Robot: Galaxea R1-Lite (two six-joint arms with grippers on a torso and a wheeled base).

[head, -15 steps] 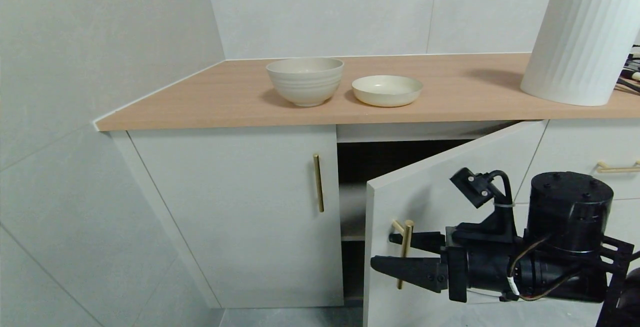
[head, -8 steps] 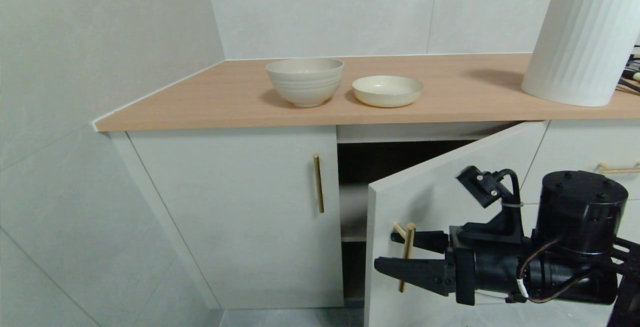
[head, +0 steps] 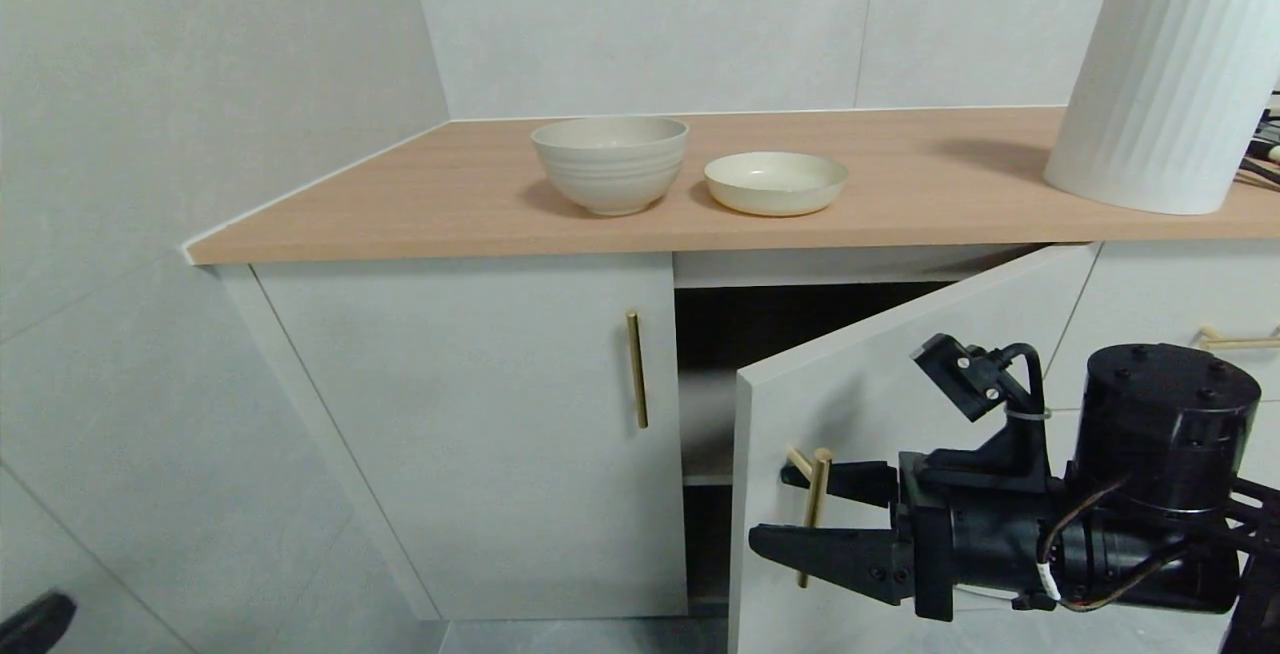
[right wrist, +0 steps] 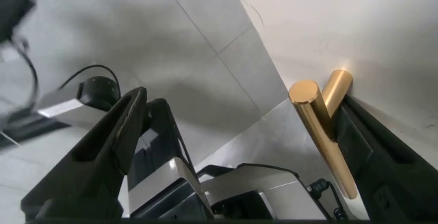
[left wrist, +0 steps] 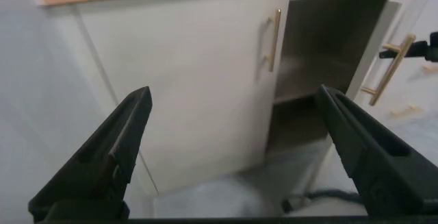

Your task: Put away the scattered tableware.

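Straddling cylindrical brass handle (head: 818,479), right end effector (head: 770,507) gapes.

Wooden countertop (head: 400,204), ribbed bowl (head: 610,164) just beside shallow dish (head: 775,181); white fluted container (head: 1165,84) far right

A kitchen: a wooden countertop (head: 930,202) at twelve o'clock bears a bowl (head: 609,162) and a shallow dish (head: 775,181), backed by pale wall tiles (head: 640,24), with brass-handled white cabinets (head: 460,434) beneath at six o'clock.
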